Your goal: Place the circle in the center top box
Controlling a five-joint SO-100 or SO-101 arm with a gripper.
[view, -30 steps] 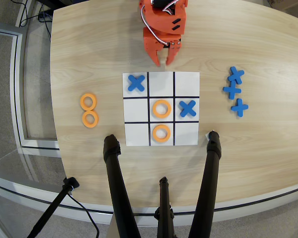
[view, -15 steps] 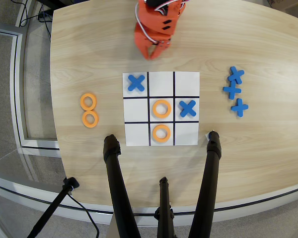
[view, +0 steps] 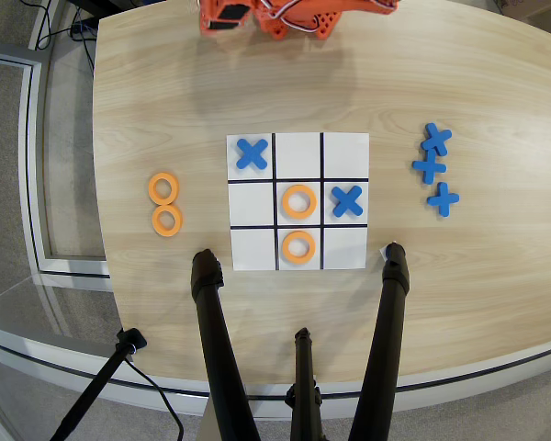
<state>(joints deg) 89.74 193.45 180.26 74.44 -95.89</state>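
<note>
Overhead view, and the orange arm [view: 294, 16] is tucked right up at twelve o'clock, only its body poking in at the top edge of the wooden table [view: 165, 101]. The fingers are cropped out of frame, but the hand is closed; whether it has hold of anything thin, I cannot tell.

Down to the paper grid [view: 298, 201], dead centre of the table. One orange ring [view: 298, 201] sits in the central cell, and a second ring [view: 297, 246] sits just below it at six o'clock, in the middle cell of the near row. A blue cross [view: 252, 153] fills the corner cell at about ten o'clock, another cross [view: 347, 201] the cell at three o'clock. The middle cell of the far row [view: 298, 154], at twelve o'clock from the grid's centre, shows plain white paper.

Off the grid at nine o'clock, two spare rings [view: 165, 204] lie touching, one above the other. At three o'clock, three spare crosses [view: 434, 167] cluster on the wood. Black tripod legs [view: 216, 340] rise from six o'clock.
</note>
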